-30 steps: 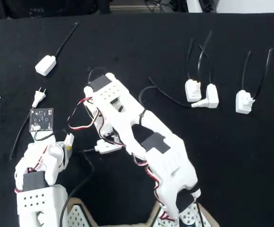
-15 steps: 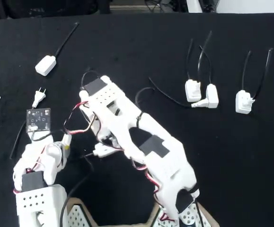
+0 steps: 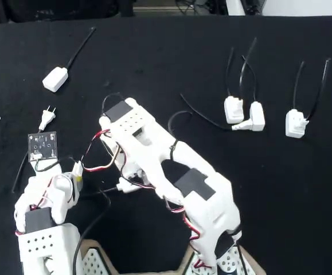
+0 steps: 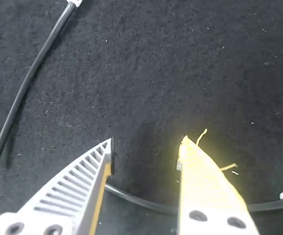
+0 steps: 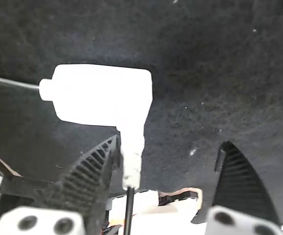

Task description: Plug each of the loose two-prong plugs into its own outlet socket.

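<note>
A loose two-prong plug [image 3: 46, 118] lies at the left of the black table, with a white outlet socket [image 3: 55, 79] beyond it. A white socket block with a plug pushed into it [image 5: 99, 95] lies just past my right gripper [image 5: 168, 156]. That gripper is open, and the block sits off one fingertip, not between the two. The same block [image 3: 127, 184] peeks out under the right arm [image 3: 154, 149]. My left gripper [image 4: 146, 147] is open over a black cable [image 4: 146, 203], holding nothing.
Three white socket-and-plug pieces [image 3: 233, 109] [image 3: 256, 117] [image 3: 295, 124] lie with their cables at the back right. A second black cable [image 4: 29, 83] runs across the cloth near the left gripper. The right arm spans the table's middle.
The left arm's wrist has swung slightly left. The white block under the right arm has stayed about where it was, and the right arm shifted slightly to the right.
</note>
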Controlling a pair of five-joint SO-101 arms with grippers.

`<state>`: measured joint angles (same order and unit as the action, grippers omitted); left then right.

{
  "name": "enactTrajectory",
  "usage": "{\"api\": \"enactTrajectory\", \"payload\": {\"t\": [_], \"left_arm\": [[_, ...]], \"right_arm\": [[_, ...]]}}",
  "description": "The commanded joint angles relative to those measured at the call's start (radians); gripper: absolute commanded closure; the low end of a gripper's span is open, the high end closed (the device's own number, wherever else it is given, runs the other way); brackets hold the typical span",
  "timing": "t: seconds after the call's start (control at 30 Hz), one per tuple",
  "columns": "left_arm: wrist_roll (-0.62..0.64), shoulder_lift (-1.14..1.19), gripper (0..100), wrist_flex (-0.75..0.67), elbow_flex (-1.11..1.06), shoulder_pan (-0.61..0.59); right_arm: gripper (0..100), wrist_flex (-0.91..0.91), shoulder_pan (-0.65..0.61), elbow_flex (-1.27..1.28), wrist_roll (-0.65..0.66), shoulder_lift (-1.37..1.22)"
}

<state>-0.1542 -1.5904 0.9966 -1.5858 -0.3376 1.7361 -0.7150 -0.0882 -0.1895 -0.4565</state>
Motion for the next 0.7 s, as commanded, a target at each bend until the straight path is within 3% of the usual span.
{"api": "enactTrajectory", "payload": {"t": [0.0,0.23,0.3,0.5,0.67], "left_arm": [[0.02,-0.011,78,0.003,0.039,-0.045],[0.021,-0.011,78,0.002,0.054,-0.105],[0.021,-0.011,78,0.002,0.058,-0.116],[0.021,-0.011,78,0.002,0.058,-0.119],[0.02,-0.009,78,0.003,0.088,-0.22]], "right_arm": [[73.4,0.0,-0.011,-0.045,0.057,0.096],[74.4,0.002,-0.015,-0.062,0.253,0.289],[74.4,0.0,-0.014,-0.053,0.396,0.309],[74.4,0.003,-0.011,-0.012,1.013,0.329],[74.4,0.002,-0.038,0.09,1.134,0.39]]}}
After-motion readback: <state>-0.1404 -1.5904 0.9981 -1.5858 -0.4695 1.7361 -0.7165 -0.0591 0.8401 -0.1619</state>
